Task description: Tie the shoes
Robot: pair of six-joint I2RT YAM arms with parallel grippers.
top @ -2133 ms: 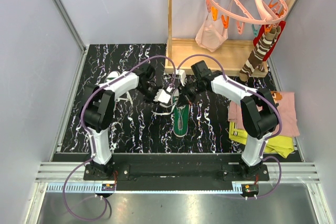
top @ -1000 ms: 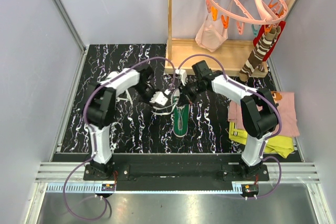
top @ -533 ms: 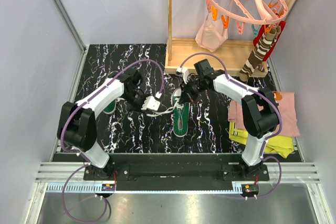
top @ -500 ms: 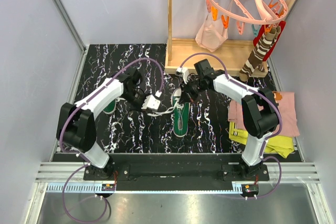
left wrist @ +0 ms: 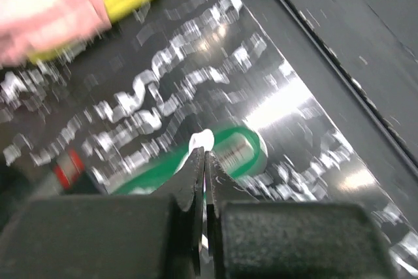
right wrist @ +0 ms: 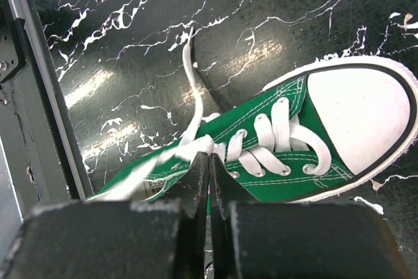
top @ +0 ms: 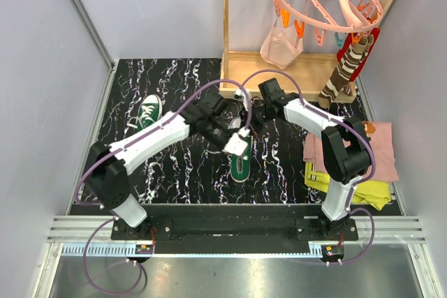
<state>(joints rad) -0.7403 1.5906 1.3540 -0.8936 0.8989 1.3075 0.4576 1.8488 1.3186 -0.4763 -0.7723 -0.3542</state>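
Left shoe (top: 148, 112) back-left on the surface (top: 188, 172), centre shoe (top: 239, 167) mid-surface, rack (top: 293, 69) behind it, cloths (top: 383, 155) piled far right.

The top camera sits high behind the arm bases and looks steeply down on the whole table (top: 174, 172), with the shoe (top: 239, 162) near mid-frame. The right wrist camera looks past the right fingers (right wrist: 194, 181), close above that shoe (right wrist: 294, 142). The left wrist camera, blurred, looks past the left fingers (left wrist: 197, 200) at it (left wrist: 225, 158). All three views share this shoe.
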